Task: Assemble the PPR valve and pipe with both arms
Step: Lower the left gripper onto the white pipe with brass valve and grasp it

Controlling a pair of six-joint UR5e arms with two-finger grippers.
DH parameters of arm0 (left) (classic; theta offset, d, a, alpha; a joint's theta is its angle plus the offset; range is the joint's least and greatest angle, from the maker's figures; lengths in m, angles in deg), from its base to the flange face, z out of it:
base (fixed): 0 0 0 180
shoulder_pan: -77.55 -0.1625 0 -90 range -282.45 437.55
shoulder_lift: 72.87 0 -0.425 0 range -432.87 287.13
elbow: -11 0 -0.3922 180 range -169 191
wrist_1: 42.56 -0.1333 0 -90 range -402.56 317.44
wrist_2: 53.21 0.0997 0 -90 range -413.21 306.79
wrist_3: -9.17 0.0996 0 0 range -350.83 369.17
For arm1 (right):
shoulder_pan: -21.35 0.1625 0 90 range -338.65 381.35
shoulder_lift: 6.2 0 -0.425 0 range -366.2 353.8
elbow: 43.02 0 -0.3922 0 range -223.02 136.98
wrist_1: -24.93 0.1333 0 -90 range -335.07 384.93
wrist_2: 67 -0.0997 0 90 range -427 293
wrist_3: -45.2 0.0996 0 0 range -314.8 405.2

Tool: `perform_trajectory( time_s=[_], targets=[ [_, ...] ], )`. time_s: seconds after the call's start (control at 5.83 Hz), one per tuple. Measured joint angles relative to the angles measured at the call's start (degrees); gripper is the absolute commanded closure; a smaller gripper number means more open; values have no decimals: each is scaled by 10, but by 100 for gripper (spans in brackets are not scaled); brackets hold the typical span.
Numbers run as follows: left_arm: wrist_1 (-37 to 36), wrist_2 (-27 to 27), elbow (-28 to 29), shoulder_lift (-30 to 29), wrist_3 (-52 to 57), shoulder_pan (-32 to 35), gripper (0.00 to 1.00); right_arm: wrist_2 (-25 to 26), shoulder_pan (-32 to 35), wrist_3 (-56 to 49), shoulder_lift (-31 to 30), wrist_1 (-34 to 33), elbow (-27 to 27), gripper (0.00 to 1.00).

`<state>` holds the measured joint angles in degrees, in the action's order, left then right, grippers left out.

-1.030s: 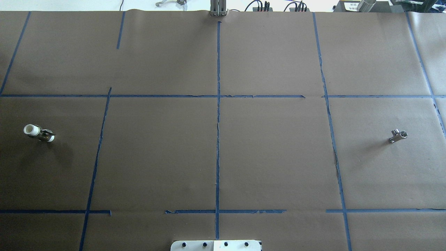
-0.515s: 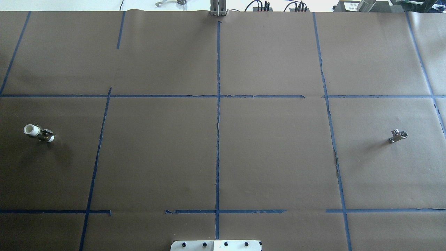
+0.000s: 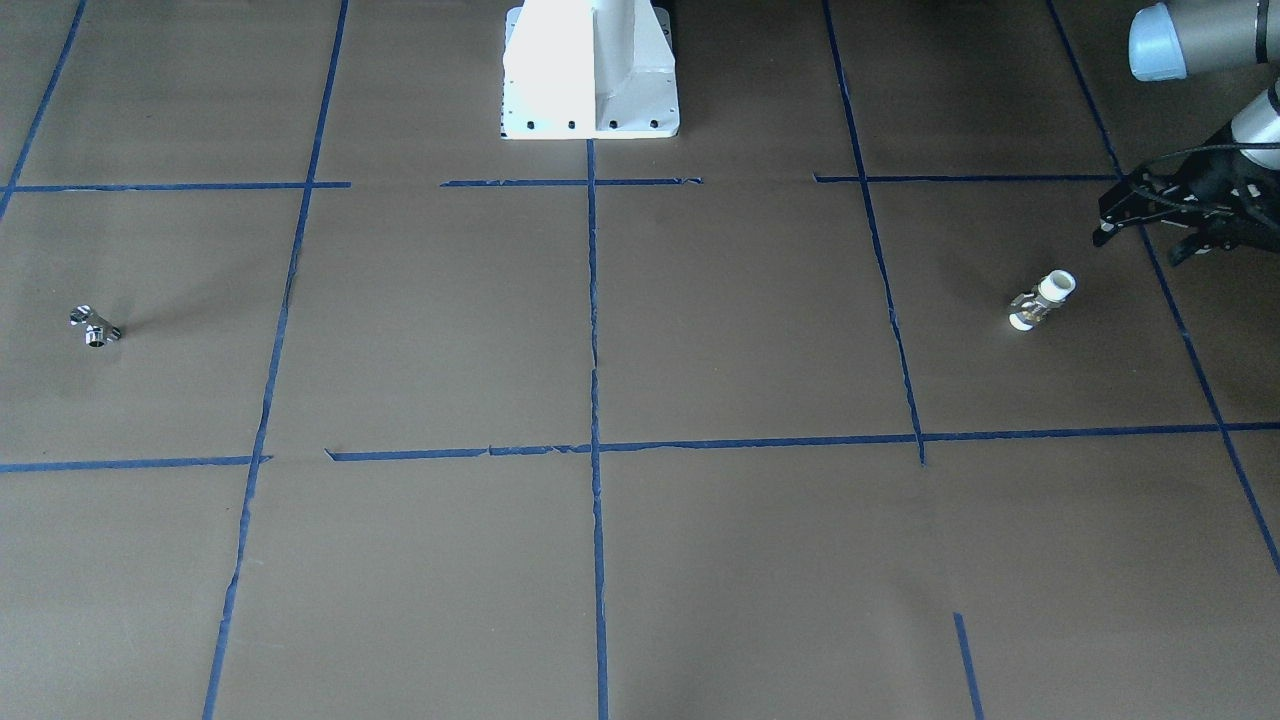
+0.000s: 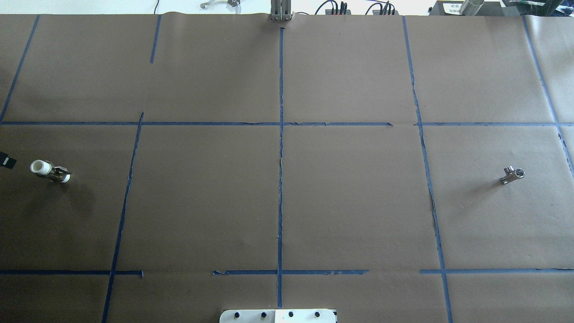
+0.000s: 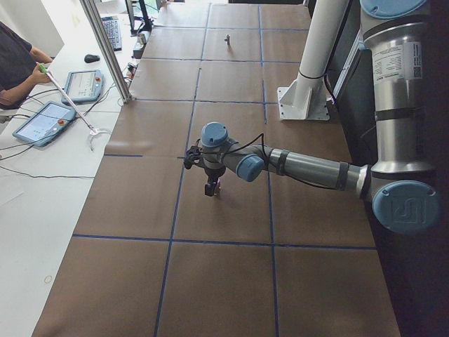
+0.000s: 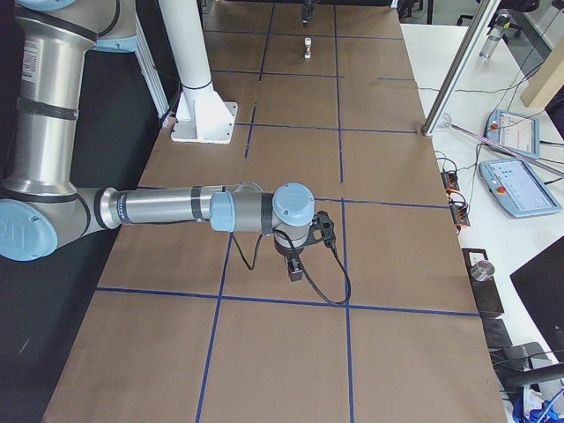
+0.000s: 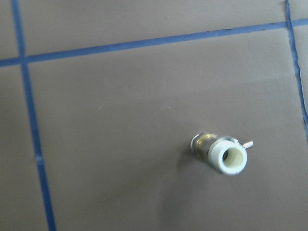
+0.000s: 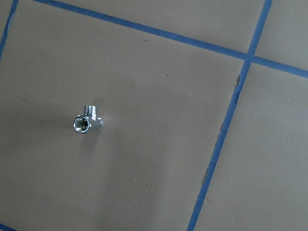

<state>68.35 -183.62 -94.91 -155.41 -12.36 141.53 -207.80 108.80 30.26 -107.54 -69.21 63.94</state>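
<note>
Near the left edge of the counter [image 4: 358, 202] sits the valve [image 4: 49, 172], with the pipe [image 4: 512, 175] well apart near the right edge. The left end effector [image 3: 1140, 240] hovers near the valve, fingers spread wide, forearm stretched level; the right end effector [image 6: 295, 267] points down, its opening impossible to tell.

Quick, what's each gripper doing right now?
Left gripper: open, holding nothing.
Right gripper: holding nothing, but whether it's open cannot be told; only a side view shows it.

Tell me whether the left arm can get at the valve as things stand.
Probably yes. The left pincer hovers close to the valve, which lies alone on the brown paper with nothing near it. The left wrist view looks down on it with nothing in between.
</note>
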Motion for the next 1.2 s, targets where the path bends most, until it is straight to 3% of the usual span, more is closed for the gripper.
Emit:
perform_trajectory(
  time_s=[0.51,0.69,0.86,1.2],
  targets=[
    [5,21,32,-26,0,-56,3,-14,0,0,0,0,0,0],
    [6,22,34,-29,-1,-64,15,-14,0,0,0,-1,0,0],
    [6,22,34,-30,-1,-70,20,-15,0,1,0,-1,0,0],
    [6,39,34,-39,-1,-74,20,-15,0,1,0,-1,-1,0]
  ],
)
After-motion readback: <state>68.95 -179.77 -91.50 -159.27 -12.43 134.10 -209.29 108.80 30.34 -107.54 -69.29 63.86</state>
